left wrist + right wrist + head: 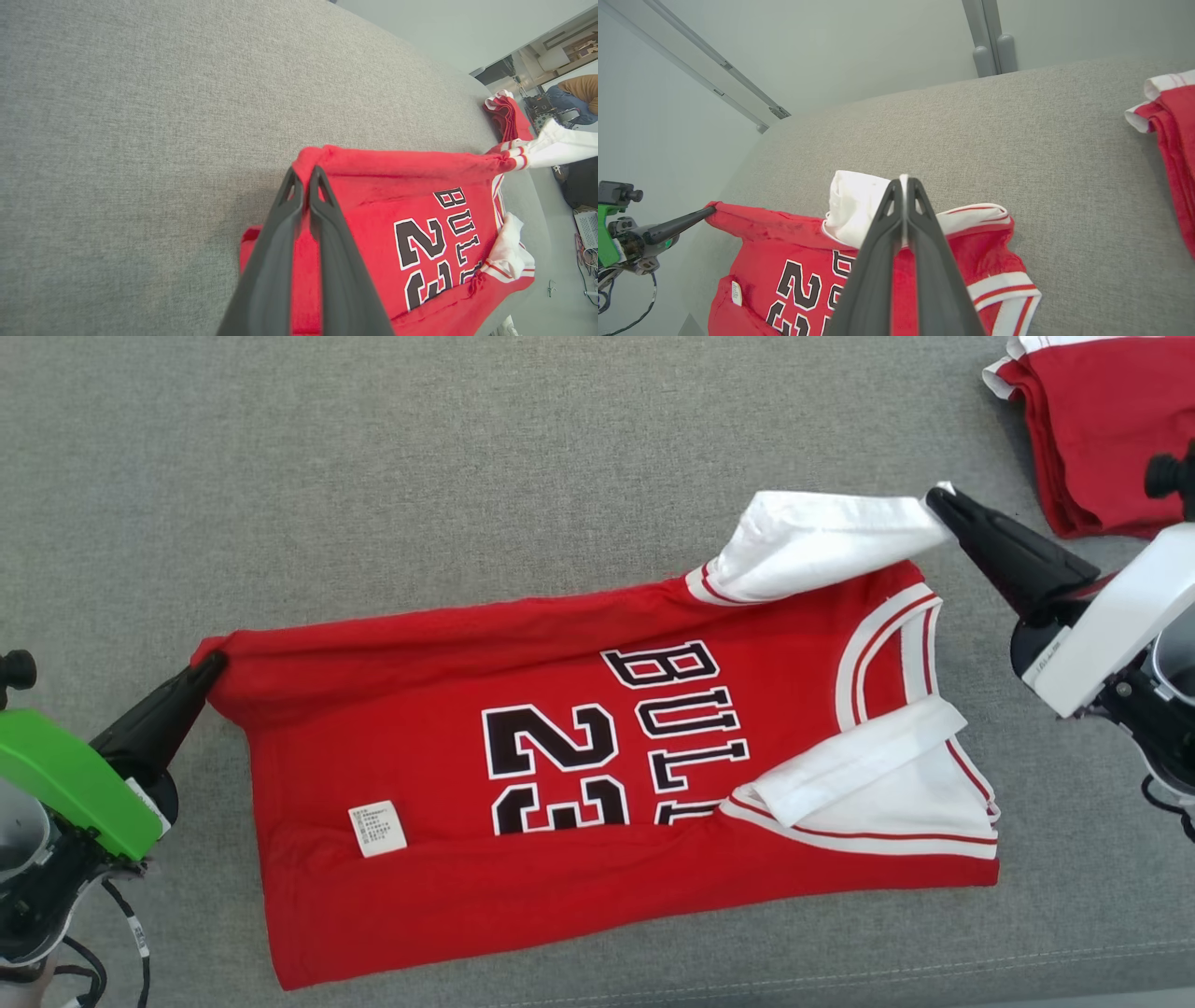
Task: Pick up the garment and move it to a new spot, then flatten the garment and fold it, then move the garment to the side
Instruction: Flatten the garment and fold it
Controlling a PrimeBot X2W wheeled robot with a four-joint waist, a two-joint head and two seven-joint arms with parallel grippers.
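Observation:
The garment (448, 653) is a red jersey with white sleeves and black "BULLS 23" lettering, spread across the grey cushion. My left gripper (213, 665) is shut on the jersey's red hem corner at the left, lifting it slightly. My right gripper (936, 499) is shut on the tip of the far white sleeve (822, 537), which is raised and pulled right. In the left wrist view the fingers (306, 179) pinch the red garment (397, 163). In the right wrist view my right gripper (903, 179) clamps the white sleeve (852, 205), and my left gripper (710, 211) holds the far corner.
A folded stack of red and white clothes (1083, 420) lies at the far right corner of the cushion. A white care label (377, 828) shows on the jersey. The grey cushion (467, 476) stretches wide behind the jersey. A person (579, 91) sits far off in the room.

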